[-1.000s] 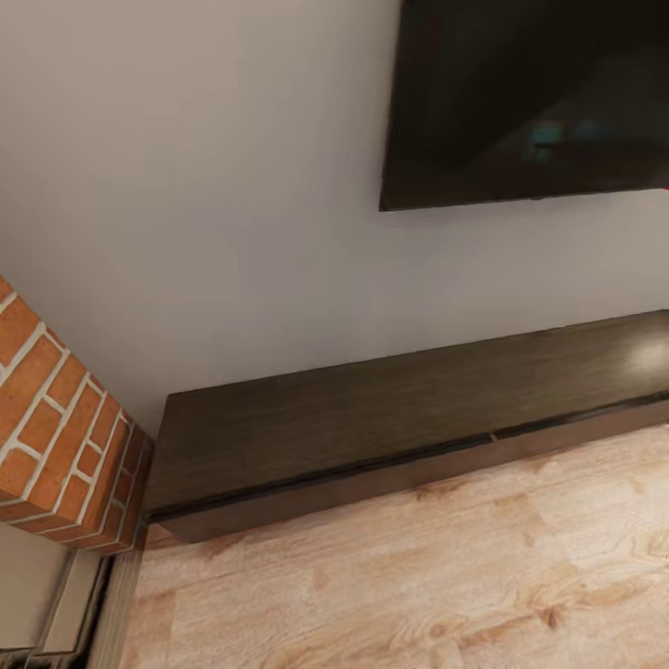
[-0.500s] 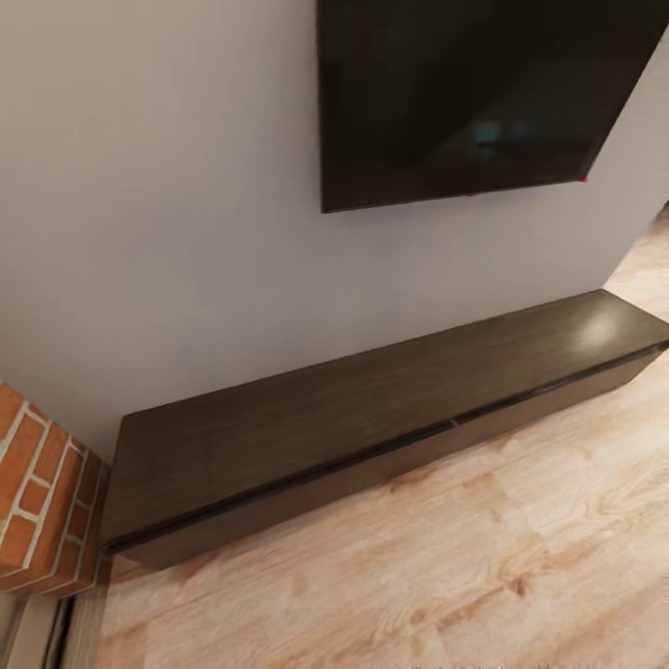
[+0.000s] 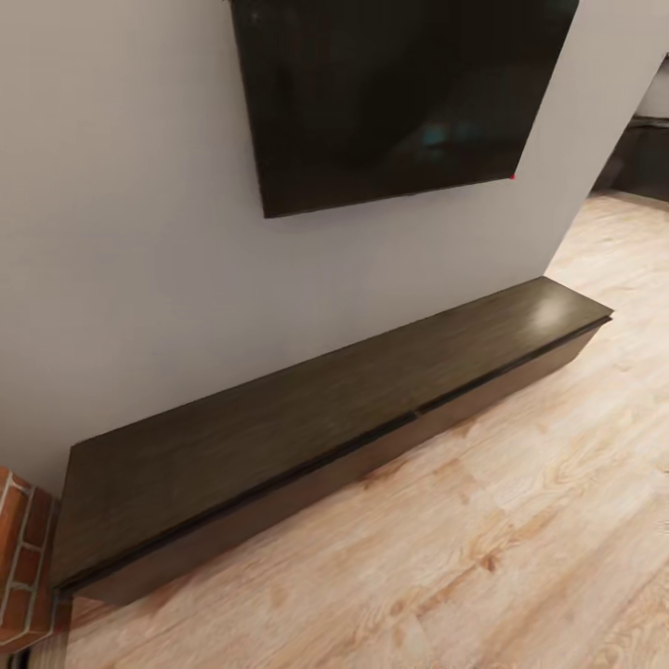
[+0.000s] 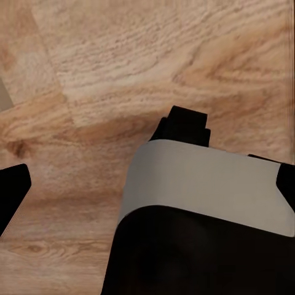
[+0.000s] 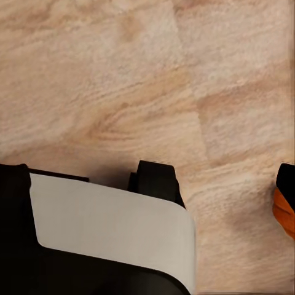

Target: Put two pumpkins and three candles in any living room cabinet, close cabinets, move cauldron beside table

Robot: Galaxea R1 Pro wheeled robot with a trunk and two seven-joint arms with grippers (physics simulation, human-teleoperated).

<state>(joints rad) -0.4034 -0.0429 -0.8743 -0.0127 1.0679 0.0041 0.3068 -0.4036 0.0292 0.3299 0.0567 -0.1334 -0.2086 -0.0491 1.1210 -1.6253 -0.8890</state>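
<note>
Left wrist view: a grey-and-black robot body part [image 4: 203, 209] over the wood floor [image 4: 123, 74], a black finger [image 4: 12, 190] at the frame edge; jaw spread can't be told; right wrist view: a black finger [image 5: 284, 203] at the edge with an orange pumpkin by it, spread can't be told, grasp unclear; cabinet [image 3: 307, 409] runs along the far wall under the TV [image 3: 390, 93], its fronts flush and closed, top bare; brick corner [image 3: 23, 557] at near left.

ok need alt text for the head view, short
A long, low dark-brown cabinet sits closed against a pale wall, under a dark wall-mounted screen. Light wood floor lies in front, with a bit of red brick at the cabinet's left end.
</note>
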